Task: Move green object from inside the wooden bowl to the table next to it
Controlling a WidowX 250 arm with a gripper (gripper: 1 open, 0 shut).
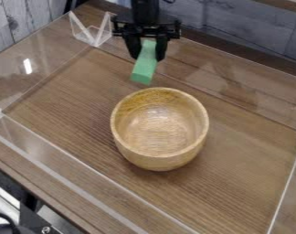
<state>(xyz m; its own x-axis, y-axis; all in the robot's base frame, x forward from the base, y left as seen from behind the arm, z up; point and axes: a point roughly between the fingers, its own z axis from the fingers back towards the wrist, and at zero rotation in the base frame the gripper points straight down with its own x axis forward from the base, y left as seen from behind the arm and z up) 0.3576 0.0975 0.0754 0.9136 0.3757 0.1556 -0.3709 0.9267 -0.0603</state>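
The green object [144, 69], a bright green flat block, hangs upright in the air behind the wooden bowl. My black gripper [150, 46] points down and is shut on its upper end. The block's lower end is just above the table [65, 110], a little beyond the far rim of the bowl. The wooden bowl [161, 128] sits in the middle of the dark wood-grain top and holds nothing that I can see.
Clear acrylic walls [41, 196] run along the table's edges, one close behind the gripper and one along the front. A grey plank wall is at the back. Bare tabletop lies left and right of the bowl.
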